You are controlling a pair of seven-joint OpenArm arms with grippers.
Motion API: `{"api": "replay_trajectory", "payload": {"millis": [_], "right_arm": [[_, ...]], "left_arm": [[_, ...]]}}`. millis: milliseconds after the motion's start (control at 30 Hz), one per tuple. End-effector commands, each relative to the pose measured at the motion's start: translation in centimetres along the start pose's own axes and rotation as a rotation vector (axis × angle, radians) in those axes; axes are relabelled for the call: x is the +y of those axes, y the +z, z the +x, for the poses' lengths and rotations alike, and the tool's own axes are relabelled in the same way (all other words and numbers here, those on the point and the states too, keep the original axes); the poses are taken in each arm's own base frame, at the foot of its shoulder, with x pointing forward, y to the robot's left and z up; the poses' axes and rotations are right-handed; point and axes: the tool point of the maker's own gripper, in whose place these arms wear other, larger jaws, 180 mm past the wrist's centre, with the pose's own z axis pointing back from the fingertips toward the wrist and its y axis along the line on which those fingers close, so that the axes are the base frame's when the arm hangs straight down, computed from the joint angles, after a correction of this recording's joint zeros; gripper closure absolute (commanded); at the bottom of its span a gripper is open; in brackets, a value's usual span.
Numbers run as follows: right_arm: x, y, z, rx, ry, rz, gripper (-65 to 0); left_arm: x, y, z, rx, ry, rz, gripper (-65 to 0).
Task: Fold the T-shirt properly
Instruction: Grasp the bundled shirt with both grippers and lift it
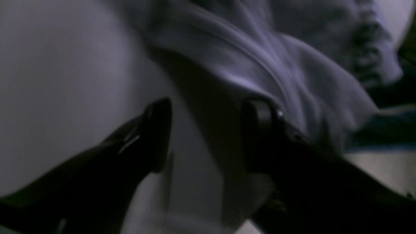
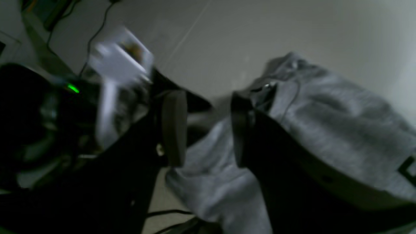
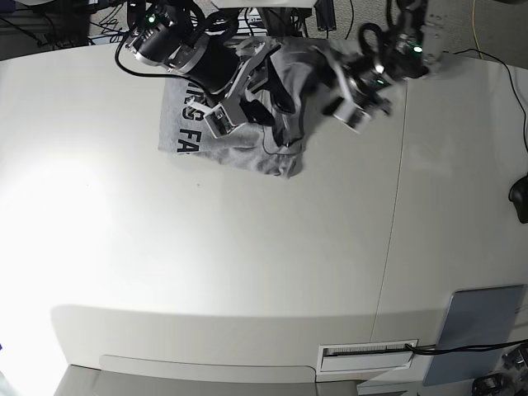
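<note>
Rumpled heather-grey cotton T-shirt with black lettering lies at white desk's far edge. Left gripper half open above cloth. Right gripper parted, holding nothing.

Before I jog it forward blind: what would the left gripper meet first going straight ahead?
Probably the T-shirt: the open left gripper points at its raised folds. The picture is blurred, so depth is uncertain.

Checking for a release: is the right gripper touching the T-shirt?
Cannot tell. Right wrist view shows the right gripper open, T-shirt behind it, blurred.

Dim, blurred wrist views; overhead view glares left
</note>
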Motion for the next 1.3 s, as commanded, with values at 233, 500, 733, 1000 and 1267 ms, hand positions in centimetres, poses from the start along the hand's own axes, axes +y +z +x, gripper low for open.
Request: {"api": "replay_trajectory", "payload": {"millis": [233, 500, 733, 1000, 1267], "right_arm": [[-4.7, 1.2, 0.3, 0.0, 0.049, -0.227, -21.2], [-13.3, 5.9, -0.2, 0.045, 0.084, -0.528, -1.4], [-17.1, 7.9, -1.9, 0.087, 0.066, -0.632, -1.4], [-18.7, 7.6, -3.9, 0.133, 0.066, -0.666, -1.4], [-18.9, 7.8, -4.1, 0.144, 0.075, -0.679, -1.4]], "left_arm": [[-0.4, 3.6, 4.1, -0.13, 0.024, -0.077, -20.9], [-8.3, 3.7, 3.4, -0.147, 0.062, -0.398, -1.3], [-14.4, 2.3, 1.7, -0.069, 0.003, -0.56, -1.3], [-11.7, -1.2, -2.9, 0.083, -0.05, -0.336, -1.3], [-5.2, -3.5, -3.2, 0.144, -0.094, -0.104, -1.3]]}}
